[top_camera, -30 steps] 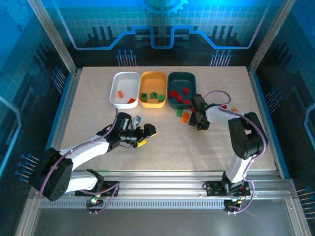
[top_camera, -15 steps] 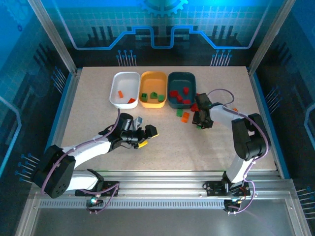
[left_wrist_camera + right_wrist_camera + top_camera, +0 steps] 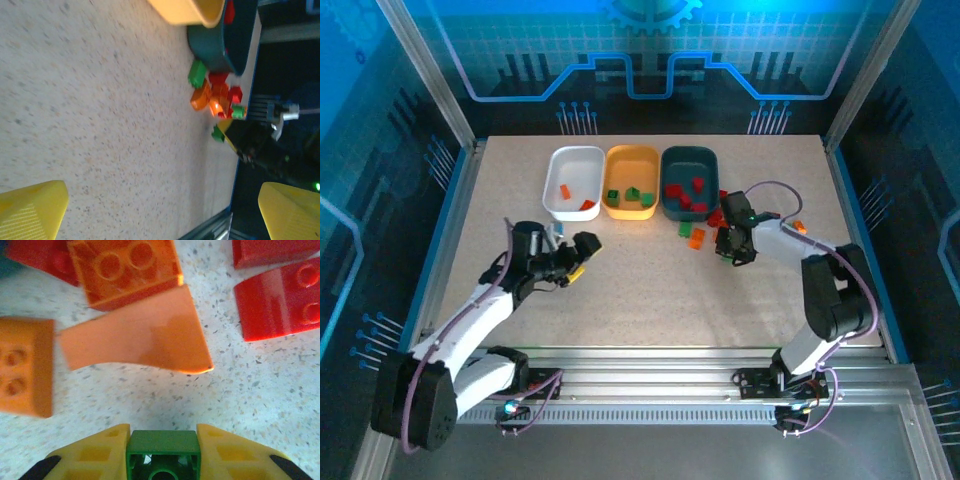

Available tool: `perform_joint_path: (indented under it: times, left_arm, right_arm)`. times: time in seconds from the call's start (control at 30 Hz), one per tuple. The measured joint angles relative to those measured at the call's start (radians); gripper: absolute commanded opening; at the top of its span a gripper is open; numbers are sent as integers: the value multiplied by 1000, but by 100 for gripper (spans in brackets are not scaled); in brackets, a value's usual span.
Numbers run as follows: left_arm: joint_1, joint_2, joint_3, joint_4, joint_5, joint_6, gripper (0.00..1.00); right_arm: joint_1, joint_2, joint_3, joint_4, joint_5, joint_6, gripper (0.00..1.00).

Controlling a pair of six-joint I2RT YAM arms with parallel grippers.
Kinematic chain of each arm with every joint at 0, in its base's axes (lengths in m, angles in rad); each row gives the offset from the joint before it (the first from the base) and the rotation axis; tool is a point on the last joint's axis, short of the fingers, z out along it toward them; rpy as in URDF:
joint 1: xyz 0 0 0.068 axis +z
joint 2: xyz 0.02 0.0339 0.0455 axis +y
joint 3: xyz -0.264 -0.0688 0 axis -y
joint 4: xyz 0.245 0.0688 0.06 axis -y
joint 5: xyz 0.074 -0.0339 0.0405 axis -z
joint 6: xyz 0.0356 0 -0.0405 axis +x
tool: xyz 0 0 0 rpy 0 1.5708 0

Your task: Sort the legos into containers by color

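Right of the rounded teal tray, over the speckled tabletop, a square green brick is clamped between the yellow fingertips of the right gripper, beside glossy studded orange bricks. The left gripper is spread wide, empty.

Locate the white tray, the orange-yellow tray and the dark teal tray, set side by side in that order from left to right near the far edge of the table. They hold two orange bricks, three green bricks and several red bricks respectively. Note the loose pile (red, orange and green mixed) just right of the teal tray's near corner. At the pile's near side, one green brick sits clamped between the fingertips of the right gripper.
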Motion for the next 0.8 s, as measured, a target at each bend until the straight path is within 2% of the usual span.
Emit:
perform_joint_path:
  times: [0.1,0.23,0.37,0.47,0.7,0.73,0.8]
  left_arm:
    - [59,-48,0,-33,0,11,99]
    - [132,-44,-23,4,52,-16,99]
    - [217,54,-73,118,154,-97,99]
    - [256,103,-106,167,204,-146,99]
    - [259,27,-105,96,218,-102,99]
    - [259,19,-105,91,218,-94,99]
    - [259,16,-105,85,219,-86,99]
  right_arm:
    - [54,-55,33,-34,5,-2,32]
    - [160,-16,195,-68,3,-17,32]
    - [249,140,437,-30,-8,-50,33]
    - [260,278,592,-19,-37,-80,33]
    - [267,569,916,-61,-64,-159,34]
    - [267,596,954,-76,-68,-164,35]
    - [268,653,1043,-111,-75,-175,47]
